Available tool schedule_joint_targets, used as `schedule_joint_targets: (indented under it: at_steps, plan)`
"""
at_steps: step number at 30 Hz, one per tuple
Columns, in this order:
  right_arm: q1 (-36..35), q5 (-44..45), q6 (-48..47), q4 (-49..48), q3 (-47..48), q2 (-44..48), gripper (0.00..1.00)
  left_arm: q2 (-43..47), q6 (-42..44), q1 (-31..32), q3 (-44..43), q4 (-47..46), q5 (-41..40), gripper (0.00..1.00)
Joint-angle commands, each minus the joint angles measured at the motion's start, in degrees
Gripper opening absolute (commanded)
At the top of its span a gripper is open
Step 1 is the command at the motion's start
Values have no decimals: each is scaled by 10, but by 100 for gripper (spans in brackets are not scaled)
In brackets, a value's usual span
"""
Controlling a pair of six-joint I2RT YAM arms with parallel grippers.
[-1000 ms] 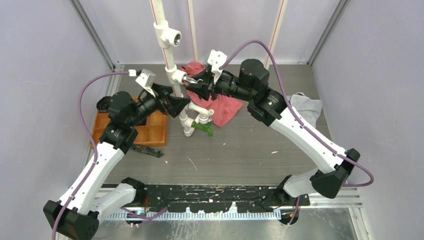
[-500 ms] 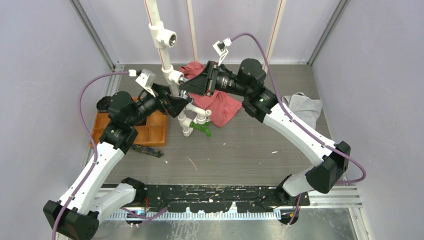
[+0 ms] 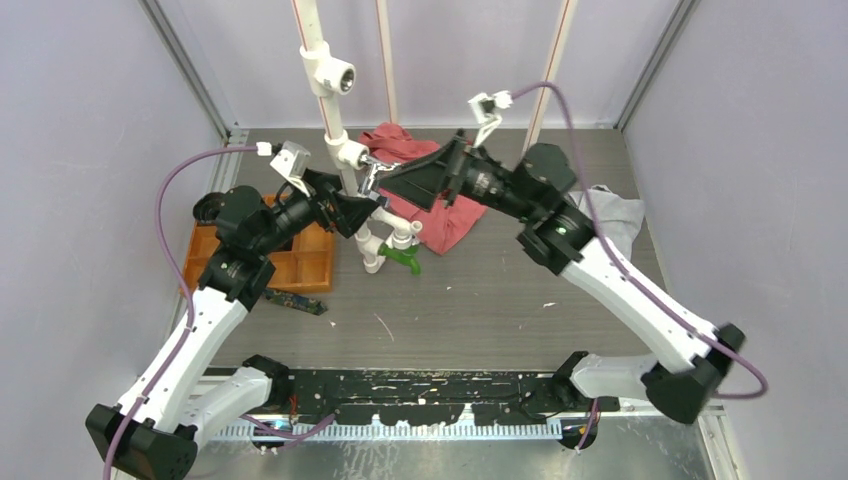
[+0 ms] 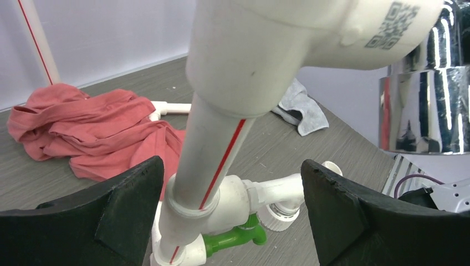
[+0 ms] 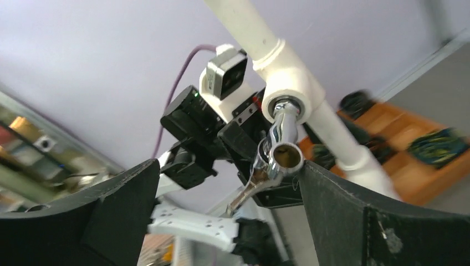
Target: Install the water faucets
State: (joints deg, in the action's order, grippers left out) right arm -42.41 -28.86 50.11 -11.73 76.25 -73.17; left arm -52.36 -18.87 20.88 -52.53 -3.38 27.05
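Silver faucet in the middle fitting, both grippers spread wide

The silver faucet [image 3: 371, 177] sits with its stem in the middle fitting of the white pipe [image 3: 352, 190]; the right gripper [image 3: 395, 178] faces it with its fingers wide apart on either side, gripping nothing. The left gripper [image 4: 230, 163] is just as wide, its fingers either side of the pipe without clamping it. Lower down, the green faucet [image 3: 406, 261] is already on its fitting. The top fitting [image 3: 335, 72] shows an open, empty mouth, so the job looks mostly done: one socket may be left, and whether the silver one is screwed fully home and turned the right way up cannot be told
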Motion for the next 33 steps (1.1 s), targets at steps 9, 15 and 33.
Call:
schedule_joint_targets:
  at_steps: [9, 15, 33]
  plan:
    - [-9, 51, -712, 199, 65, 139, 100, 3, 8, -2, -4, -28, -1, 93]
    - [-103, 139, -1065, 98, -44, 172, 100, 9, 17, -2, -8, -15, -9, 92]
    - [-233, 341, -1578, -138, -111, 34, 94, -20, 21, -2, -9, -28, -30, 80]
